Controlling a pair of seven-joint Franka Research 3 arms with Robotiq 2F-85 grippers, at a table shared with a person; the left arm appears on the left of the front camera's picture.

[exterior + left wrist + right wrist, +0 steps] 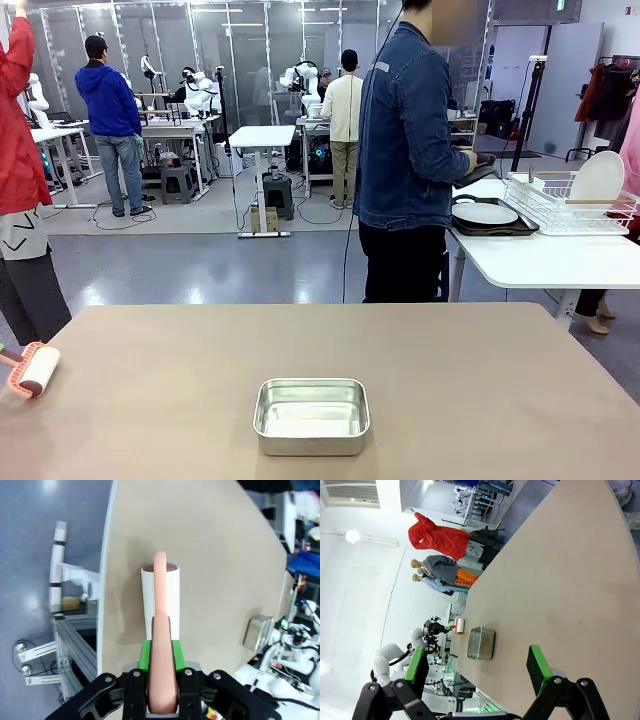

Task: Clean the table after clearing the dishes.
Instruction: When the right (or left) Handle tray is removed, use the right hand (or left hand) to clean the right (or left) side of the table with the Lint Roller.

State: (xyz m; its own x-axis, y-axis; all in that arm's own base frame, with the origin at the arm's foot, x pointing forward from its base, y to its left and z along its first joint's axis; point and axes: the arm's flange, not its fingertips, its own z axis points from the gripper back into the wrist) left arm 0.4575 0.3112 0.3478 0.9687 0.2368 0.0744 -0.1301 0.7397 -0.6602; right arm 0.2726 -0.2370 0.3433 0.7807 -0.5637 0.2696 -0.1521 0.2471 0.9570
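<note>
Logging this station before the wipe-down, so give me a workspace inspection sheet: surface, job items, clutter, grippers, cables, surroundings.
Surface: table bare and tan, no spills seen.
Job's things: plate on a dark tray on the white side table; lint roller at the table's left edge.
Clutter: steel pan near the front middle.
Grippers: left gripper shut on the roller's handle; right gripper open, above the table.
Cables: one running down beside the person; others on the floor behind.
Surroundings: dish rack on the side table; other people farther off.

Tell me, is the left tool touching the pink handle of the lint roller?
Touching. In the left wrist view, the left tool is closed on the pink handle of the lint roller, with green pads pressed against both its sides.
</note>
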